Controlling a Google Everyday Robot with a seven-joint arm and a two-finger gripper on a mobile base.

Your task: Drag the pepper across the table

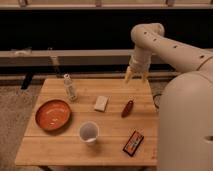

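Robot gripper (136, 76), spread open and empty, hovering over far edge of light wooden plank-striped table (60, 145), apart from small dark red tapered pepper (127, 108).

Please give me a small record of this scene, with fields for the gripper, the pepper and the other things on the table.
gripper: open, above the table's far edge, near the right corner
pepper: lying on the table, right of centre, nearer than the gripper, untouched
table: light wood
other things: orange plate, white cup, small bottle, pale block, red-and-black box
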